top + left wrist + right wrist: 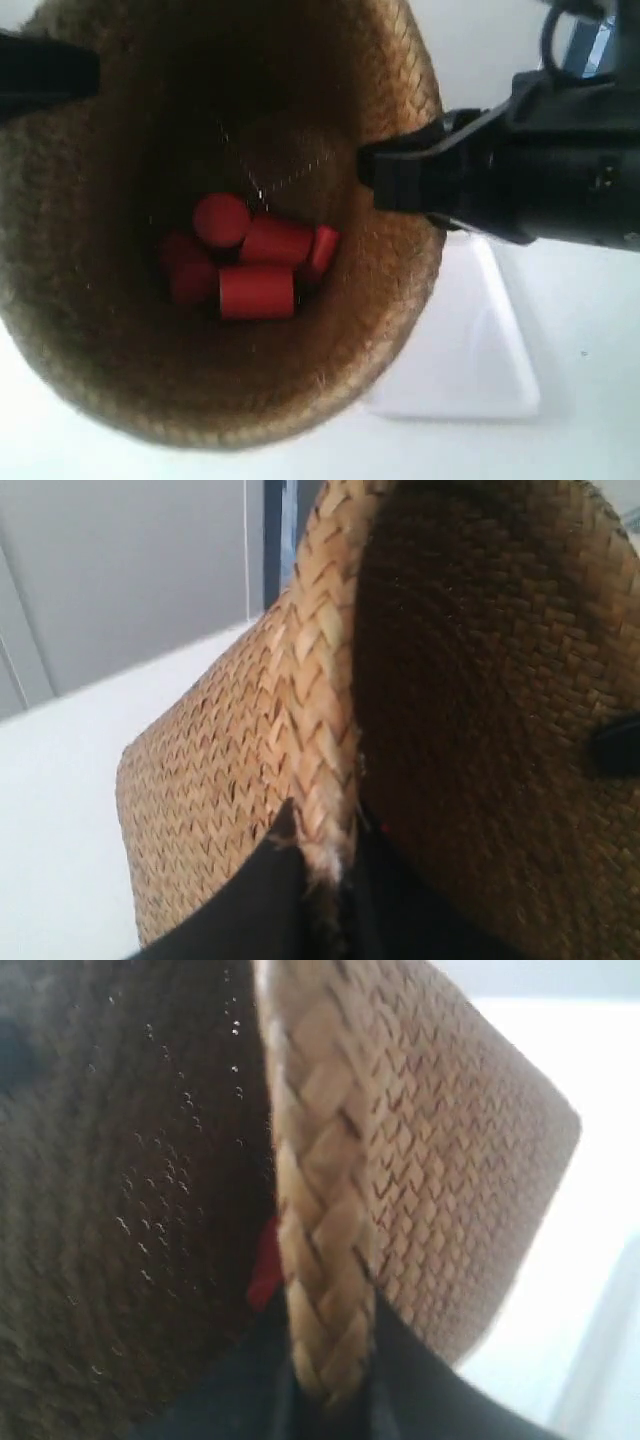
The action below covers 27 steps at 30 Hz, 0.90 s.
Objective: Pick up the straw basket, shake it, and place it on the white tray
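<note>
1. Exterior view: the straw basket (110, 330) fills most of the frame with its mouth toward the camera. It looks lifted off the counter (590, 400). Red cylinders (255, 265) are heaped on the basket's floor; the exact count is unclear because they overlap.
2. Same view: the hand at the exterior view's right (378, 178) bites the basket's rim. The arm at the exterior view's left (45, 75) reaches the opposite rim, mostly out of frame. Opposed grips probably keep the wide basket steady for shaking.
3. The white tray (480, 340) lies beyond the basket's rim and below it, partly hidden behind the basket's wall. The basket isn't on it yet.
4. Left wrist view: the left hand (322, 845) is clamped tight on the basket's braided rim, one finger outside the wall and one inside. A dark blob (612, 748) sits on the basket's far wall, probably the other hand but too blurred to tell.
5. Right wrist view: the right hand (328, 1360) is pinched closed on the braided rim, a finger on each side. A red sliver just inside the basket is likely a cylinder. The tray's edge is visible at the lower right here.
</note>
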{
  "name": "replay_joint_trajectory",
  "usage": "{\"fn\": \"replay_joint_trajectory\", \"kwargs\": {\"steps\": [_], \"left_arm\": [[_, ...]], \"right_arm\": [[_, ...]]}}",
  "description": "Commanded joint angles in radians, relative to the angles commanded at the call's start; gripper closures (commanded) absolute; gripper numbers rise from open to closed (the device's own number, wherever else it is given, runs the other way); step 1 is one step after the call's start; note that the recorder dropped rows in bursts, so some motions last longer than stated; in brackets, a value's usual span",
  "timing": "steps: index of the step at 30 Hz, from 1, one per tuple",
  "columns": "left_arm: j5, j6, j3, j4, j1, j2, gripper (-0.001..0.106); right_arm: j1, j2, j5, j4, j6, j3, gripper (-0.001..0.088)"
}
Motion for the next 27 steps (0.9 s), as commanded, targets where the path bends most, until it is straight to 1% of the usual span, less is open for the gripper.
{"fn": "replay_joint_trajectory", "kwargs": {"steps": [1,3,4,5,6,7,8,9,10,11,12,13,14,15,16,17,18,19,20,21,22,23,24,26,27], "left_arm": [[0.020,-0.012,-0.008,-0.006,0.002,0.011,0.105],[0.140,-0.015,-0.063,-0.017,-0.001,-0.020,0.105],[0.214,-0.005,-0.099,-0.017,-0.004,-0.054,0.105],[0.251,-0.003,-0.125,-0.020,-0.012,-0.084,0.105],[0.251,-0.003,-0.131,-0.020,-0.017,-0.103,0.105],[0.164,0.025,-0.094,-0.002,-0.017,-0.117,0.105],[0.094,0.025,-0.061,-0.002,-0.017,-0.097,0.105],[-0.008,0.025,0.011,-0.027,-0.017,-0.017,0.105],[0.009,0.016,0.014,-0.029,-0.017,0.011,0.105],[0.158,0.002,-0.028,-0.046,-0.019,0.002,0.105],[0.226,0.011,-0.056,-0.057,-0.025,-0.023,0.105],[0.299,0.013,-0.107,-0.082,-0.038,-0.090,0.105],[0.284,0.019,-0.110,-0.084,-0.039,-0.114,0.105],[0.169,0.060,-0.055,-0.073,-0.039,-0.123,0.105],[0.056,0.050,0.027,-0.083,-0.037,-0.069,0.105],[-0.005,0.050,0.067,-0.101,-0.035,-0.006,0.105],[0.041,0.045,0.057,-0.120,-0.033,0.023,0.105],[0.130,0.055,0.020,-0.132,-0.035,0.017,0.105],[0.259,0.076,-0.043,-0.132,-0.035,-0.021,0.105],[0.333,0.084,-0.088,-0.132,-0.035,-0.055,0.105],[0.344,0.087,-0.104,-0.132,-0.035,-0.089,0.105],[0.305,0.092,-0.088,-0.132,-0.035,-0.096,0.105],[0.238,0.096,-0.058,-0.132,-0.035,-0.088,0.105],[0.088,0.094,0.006,-0.134,-0.035,-0.035,0.105],[0.061,0.091,0.022,-0.134,-0.033,-0.002,0.105]], "right_arm": [[-0.012,0.021,0.007,0.000,0.000,-0.007,0.0868],[-0.010,0.011,0.203,0.012,0.022,-0.078,0.0868],[0.006,-0.013,0.319,0.012,0.022,-0.117,0.0868],[0.027,-0.045,0.388,0.012,0.022,-0.143,0.0868],[0.051,-0.070,0.400,0.019,0.028,-0.151,0.0868],[0.074,-0.100,0.274,-0.028,0.035,-0.134,0.0868],[0.071,-0.090,0.190,-0.092,0.038,-0.113,0.0868],[0.024,-0.014,0.037,-0.179,0.061,-0.079,0.0868],[0.001,0.009,0.058,-0.168,0.086,-0.089,0.0868],[-0.015,0.005,0.305,-0.132,0.147,-0.160,0.0868],[-0.004,-0.018,0.417,-0.129,0.139,-0.190,0.0868],[0.039,-0.099,0.526,-0.127,0.120,-0.218,0.0868],[0.055,-0.139,0.481,-0.142,0.112,-0.209,0.0868],[0.069,-0.168,0.280,-0.257,0.126,-0.141,0.0868],[0.047,-0.129,0.106,-0.381,0.192,-0.069,0.0868],[0.018,-0.067,0.034,-0.430,0.206,-0.038,0.0868],[0.000,-0.019,0.084,-0.390,0.246,-0.048,0.0868],[0.010,-0.027,0.196,-0.315,0.301,-0.081,0.0868],[0.037,-0.075,0.340,-0.277,0.293,-0.126,0.0868],[0.077,-0.126,0.402,-0.279,0.258,-0.141,0.0868],[0.116,-0.190,0.386,-0.282,0.159,-0.130,0.0868],[0.126,-0.203,0.335,-0.302,0.120,-0.105,0.0868],[0.126,-0.196,0.268,-0.345,0.112,-0.067,0.0868],[0.098,-0.115,0.162,-0.419,0.139,-0.006,0.0868],[0.076,-0.068,0.157,-0.422,0.166,0.000,0.0868]]}}
